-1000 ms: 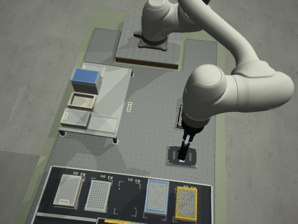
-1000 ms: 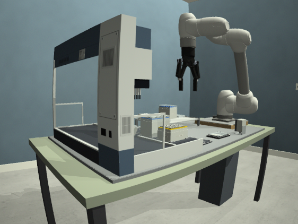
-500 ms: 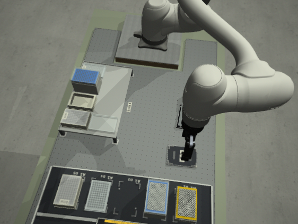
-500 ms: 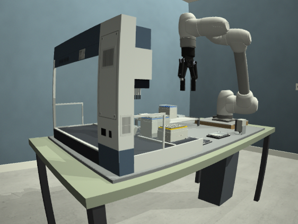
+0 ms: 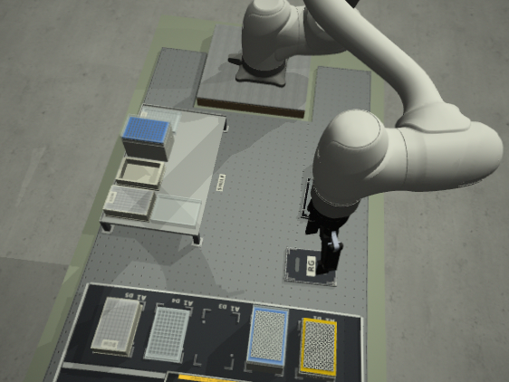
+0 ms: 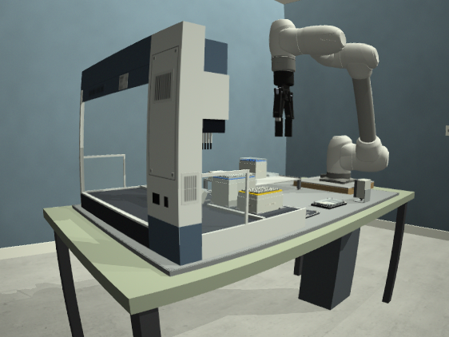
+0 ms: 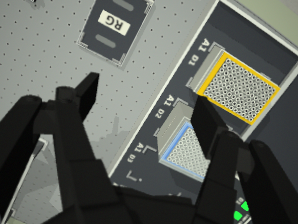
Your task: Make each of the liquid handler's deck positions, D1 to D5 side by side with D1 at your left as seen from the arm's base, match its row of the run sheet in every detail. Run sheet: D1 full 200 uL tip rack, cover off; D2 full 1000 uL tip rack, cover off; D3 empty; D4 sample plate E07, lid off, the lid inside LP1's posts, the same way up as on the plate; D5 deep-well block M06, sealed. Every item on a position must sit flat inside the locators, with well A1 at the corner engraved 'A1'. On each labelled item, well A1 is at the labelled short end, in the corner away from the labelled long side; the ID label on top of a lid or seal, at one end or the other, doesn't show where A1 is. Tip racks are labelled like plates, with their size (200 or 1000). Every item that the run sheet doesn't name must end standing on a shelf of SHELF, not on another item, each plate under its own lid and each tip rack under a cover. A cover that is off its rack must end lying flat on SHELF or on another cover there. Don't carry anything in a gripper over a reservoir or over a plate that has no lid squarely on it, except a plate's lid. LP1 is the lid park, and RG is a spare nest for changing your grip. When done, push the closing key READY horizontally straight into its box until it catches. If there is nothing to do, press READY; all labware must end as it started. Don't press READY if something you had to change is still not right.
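Note:
My gripper [image 5: 330, 255] [image 6: 283, 128] [image 7: 146, 98] is open and empty. It hangs high above the table, over the RG nest [image 5: 300, 267] [image 7: 116, 27]. On the deck, D1 holds an uncovered yellow-rimmed tip rack [image 5: 319, 346] [image 7: 239, 90] [image 6: 260, 197]. D2 holds an uncovered blue-rimmed tip rack [image 5: 268, 335] [image 7: 187, 152] [image 6: 227, 188]. D3 [image 5: 220, 336] is bare. D4 holds a clear well plate [image 5: 168, 334]. D5 holds a pale sealed block [image 5: 114, 330] with a label at its near end. The lid park [image 5: 304, 199] is mostly hidden behind my arm.
SHELF [image 5: 199, 149] carries a blue-topped covered rack [image 5: 147, 131], an open beige trough [image 5: 139, 173], a lidded plate [image 5: 128, 202] and two flat clear covers [image 5: 177, 210] [image 5: 159, 113]. The liquid handler's tall gantry [image 6: 176, 132] stands over the deck. A small grey box [image 6: 361, 189] stands near the table edge.

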You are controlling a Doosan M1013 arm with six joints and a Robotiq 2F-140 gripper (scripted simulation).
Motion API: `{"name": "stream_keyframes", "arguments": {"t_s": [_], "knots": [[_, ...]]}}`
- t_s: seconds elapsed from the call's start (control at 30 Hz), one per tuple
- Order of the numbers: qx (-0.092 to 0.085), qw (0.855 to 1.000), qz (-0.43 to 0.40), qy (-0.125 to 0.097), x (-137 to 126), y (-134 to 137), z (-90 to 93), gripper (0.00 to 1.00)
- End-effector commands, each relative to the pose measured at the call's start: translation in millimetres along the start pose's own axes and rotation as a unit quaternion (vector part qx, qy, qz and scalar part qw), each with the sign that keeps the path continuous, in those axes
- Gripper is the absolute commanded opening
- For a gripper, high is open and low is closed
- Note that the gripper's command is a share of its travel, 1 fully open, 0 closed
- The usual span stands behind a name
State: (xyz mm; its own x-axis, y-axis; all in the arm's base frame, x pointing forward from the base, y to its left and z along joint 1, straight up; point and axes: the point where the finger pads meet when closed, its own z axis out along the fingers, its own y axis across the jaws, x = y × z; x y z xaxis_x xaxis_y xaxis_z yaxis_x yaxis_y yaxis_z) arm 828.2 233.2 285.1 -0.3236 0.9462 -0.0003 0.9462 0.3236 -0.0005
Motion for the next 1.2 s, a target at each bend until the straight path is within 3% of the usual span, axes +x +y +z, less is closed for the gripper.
{"name": "stream_keyframes", "arguments": {"t_s": [0.0,0.27,0.6,1.17], "knots": [[-0.001,1.000,-0.011,0.001,4,1,-1.3,0.66],[-0.001,0.996,-0.091,0.001,38,12,-1.3,0.66],[-0.001,0.985,-0.170,0.000,38,13,-1.3,0.66],[-0.001,0.949,-0.315,0.000,38,13,-1.3,0.66]]}}
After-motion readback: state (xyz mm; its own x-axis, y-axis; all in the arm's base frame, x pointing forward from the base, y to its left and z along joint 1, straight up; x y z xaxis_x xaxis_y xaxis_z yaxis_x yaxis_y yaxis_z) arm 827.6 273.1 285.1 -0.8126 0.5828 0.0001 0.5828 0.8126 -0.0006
